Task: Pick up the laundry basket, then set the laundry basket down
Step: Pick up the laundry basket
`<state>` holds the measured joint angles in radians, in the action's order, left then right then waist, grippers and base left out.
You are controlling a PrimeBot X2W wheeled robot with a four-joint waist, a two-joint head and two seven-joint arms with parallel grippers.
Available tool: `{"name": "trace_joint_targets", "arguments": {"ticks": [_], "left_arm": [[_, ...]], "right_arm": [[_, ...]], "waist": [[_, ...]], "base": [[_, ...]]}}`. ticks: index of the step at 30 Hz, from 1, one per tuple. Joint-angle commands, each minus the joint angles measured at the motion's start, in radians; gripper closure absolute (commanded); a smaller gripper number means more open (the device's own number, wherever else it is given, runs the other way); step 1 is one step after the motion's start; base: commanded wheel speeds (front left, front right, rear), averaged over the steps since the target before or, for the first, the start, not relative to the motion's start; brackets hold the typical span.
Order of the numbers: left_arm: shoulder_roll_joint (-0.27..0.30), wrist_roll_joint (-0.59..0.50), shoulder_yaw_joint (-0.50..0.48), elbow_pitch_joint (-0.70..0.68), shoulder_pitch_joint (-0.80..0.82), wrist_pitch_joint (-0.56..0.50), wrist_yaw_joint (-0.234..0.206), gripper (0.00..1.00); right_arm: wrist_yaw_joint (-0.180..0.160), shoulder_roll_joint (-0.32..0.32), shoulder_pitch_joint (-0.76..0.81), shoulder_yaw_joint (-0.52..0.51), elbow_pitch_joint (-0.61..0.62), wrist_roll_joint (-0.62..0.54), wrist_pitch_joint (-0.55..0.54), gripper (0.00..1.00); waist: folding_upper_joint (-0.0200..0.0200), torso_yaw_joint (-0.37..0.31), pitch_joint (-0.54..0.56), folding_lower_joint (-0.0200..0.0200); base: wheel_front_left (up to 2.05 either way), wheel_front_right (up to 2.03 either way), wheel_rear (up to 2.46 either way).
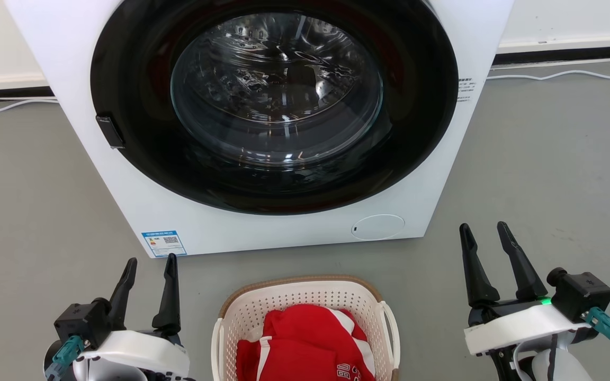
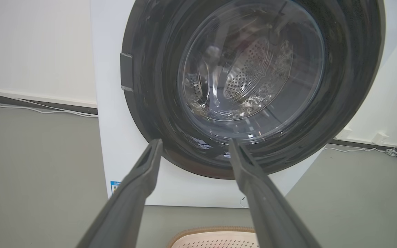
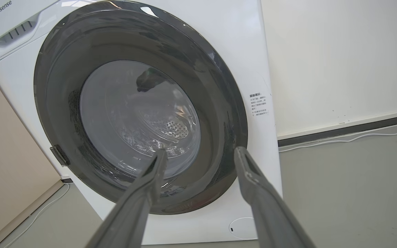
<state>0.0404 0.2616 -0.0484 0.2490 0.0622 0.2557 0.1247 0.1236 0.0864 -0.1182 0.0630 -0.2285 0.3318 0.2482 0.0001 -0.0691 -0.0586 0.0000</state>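
Washing machine [image 1: 284, 233] is faced. Laundry basket [image 1: 305, 296], w/ red garment [image 1: 305, 344] inside, is set on floor just in front, btwn arms. Left gripper [image 1: 151, 260] & right gripper [image 1: 483, 226] are spread wide, empty. Pick-up not yet begun; side handles must be reached next.

floor [image 1: 548, 169]: grey | on it: washing machine [image 1: 284, 230], laundry basket [image 1: 305, 293] just before it, white cable [image 1: 564, 74] behind

Matt perforated plastic laundry basket [image 1: 305, 296], woven-look rim; red cloth [image 1: 305, 344] soft; washing machine door [image 1: 276, 90] glossy glass; floor [image 1: 548, 159] matt.
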Motion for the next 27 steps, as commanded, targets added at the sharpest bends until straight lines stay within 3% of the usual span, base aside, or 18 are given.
{"name": "trace_joint_targets", "arguments": {"ticks": [1, 27], "left_arm": [[0.010, 0.001, -0.028, -0.031, 0.015, 0.006, 0.004, 0.00], [0.010, 0.022, -0.009, -0.024, 0.028, 0.006, -0.006, 0.00]], "right_arm": [[0.007, 0.007, -0.017, 0.021, 0.032, -0.002, 0.014, 0.00], [0.007, 0.000, -0.027, 0.015, 0.040, -0.007, 0.014, 0.00]], "waist": [[-0.0001, 0.000, -0.001, 0.0000], [-0.0001, -0.001, -0.030, 0.0000]], "base": [[0.00, 0.00, 0.00], [0.00, 0.00, 0.00]]}}
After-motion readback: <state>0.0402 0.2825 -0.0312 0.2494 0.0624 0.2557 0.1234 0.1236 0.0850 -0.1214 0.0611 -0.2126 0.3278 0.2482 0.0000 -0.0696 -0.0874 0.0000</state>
